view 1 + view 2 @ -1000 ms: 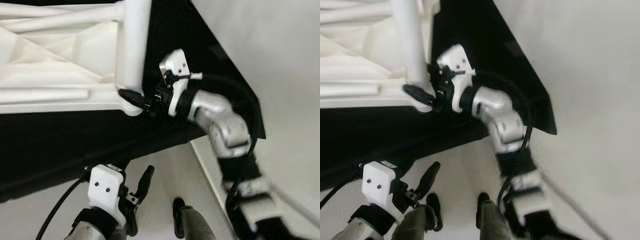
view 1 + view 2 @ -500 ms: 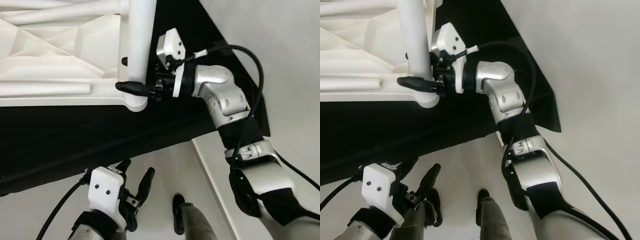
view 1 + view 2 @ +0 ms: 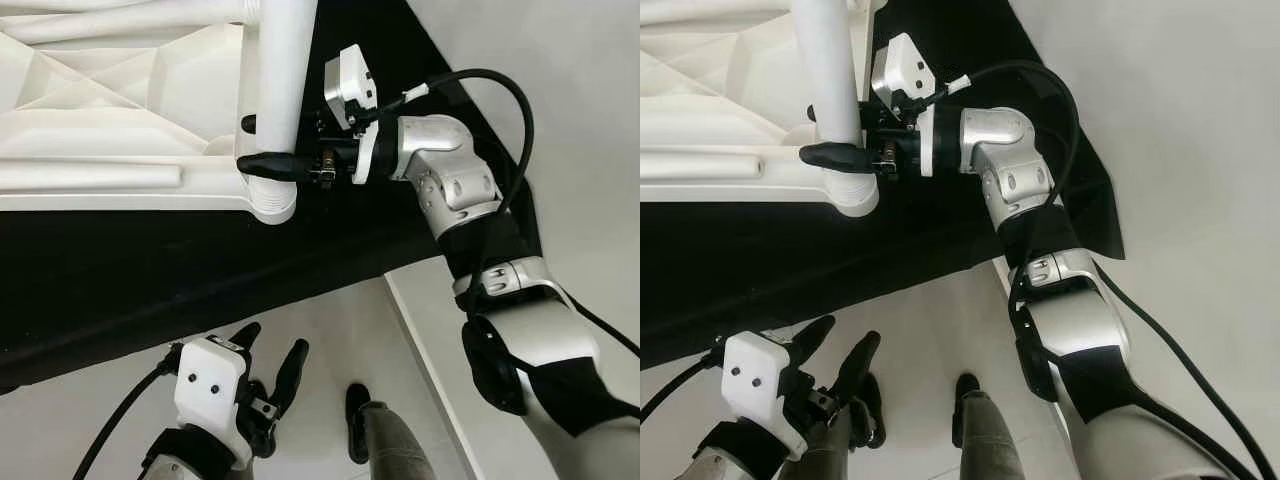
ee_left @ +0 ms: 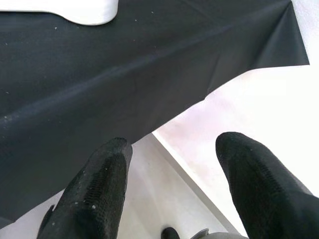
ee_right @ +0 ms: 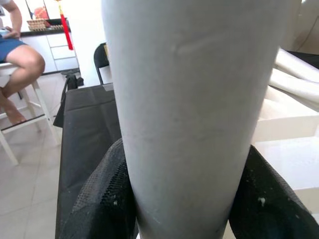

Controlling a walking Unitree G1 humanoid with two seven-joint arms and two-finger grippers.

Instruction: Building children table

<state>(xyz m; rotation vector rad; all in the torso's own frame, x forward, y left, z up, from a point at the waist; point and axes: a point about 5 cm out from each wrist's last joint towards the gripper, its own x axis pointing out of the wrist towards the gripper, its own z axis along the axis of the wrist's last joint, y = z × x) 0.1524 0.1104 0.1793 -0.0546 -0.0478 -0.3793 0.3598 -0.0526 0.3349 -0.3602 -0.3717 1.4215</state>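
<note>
Right tool [image 3: 262, 160] clamped on white leg [image 3: 282, 90] near its base, black fingers [image 5: 102, 199] pressed against both sides of the round tube. Leg upright in a corner socket of the white tabletop [image 3: 110, 110], which lies underside up, ribs showing, on a black sheet [image 3: 150, 270] spread over a table. Silver right arm [image 3: 450, 190] bent in from the right, cable looping above it. Left tool [image 3: 268, 362] high over the floor just off the sheet's edge, fingers [image 4: 94, 194] spread apart, holding nothing. Dark shoe [image 3: 357, 405] on the floor below it. Seated person's knee [image 5: 25, 59] in the right wrist view, far behind the sheet.
</note>
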